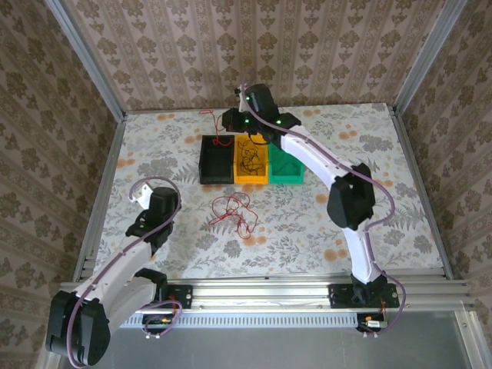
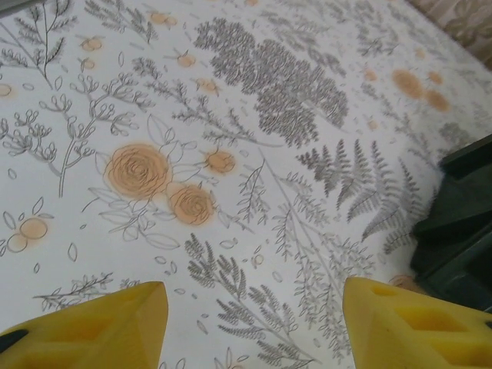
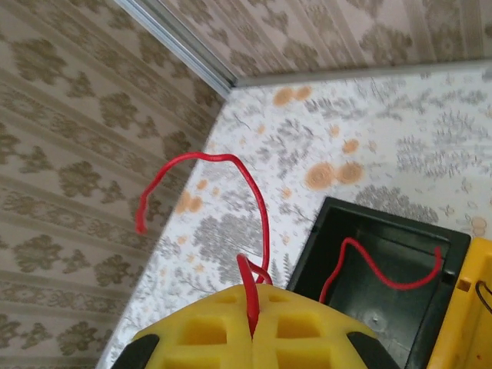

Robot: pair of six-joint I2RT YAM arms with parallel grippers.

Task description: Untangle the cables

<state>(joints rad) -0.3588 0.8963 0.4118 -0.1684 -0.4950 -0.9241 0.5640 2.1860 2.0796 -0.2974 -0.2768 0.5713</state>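
Walls (image 1: 254,46): brownish damask wallpaper is enclosing three sides.
Surface (image 1: 307,231): a floral cloth with orange blooms and grey ferns is covering it.
Frame: metal corner posts (image 1: 86,58) are rising; a rail (image 1: 269,290) is edging the near side.
Light: falling softly and evenly.

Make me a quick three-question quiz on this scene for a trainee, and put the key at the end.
1. Multiple choice: what is the right gripper shut on?
A. a red cable
B. a black cable
C. nothing
2. True or false: the left gripper is holding a cable.
3. Fill in: in the right wrist view, a stretch of red cable shows inside the ___ bin.

Key: 1 A; 2 false, its fingers are open over bare tabletop; 3 black.
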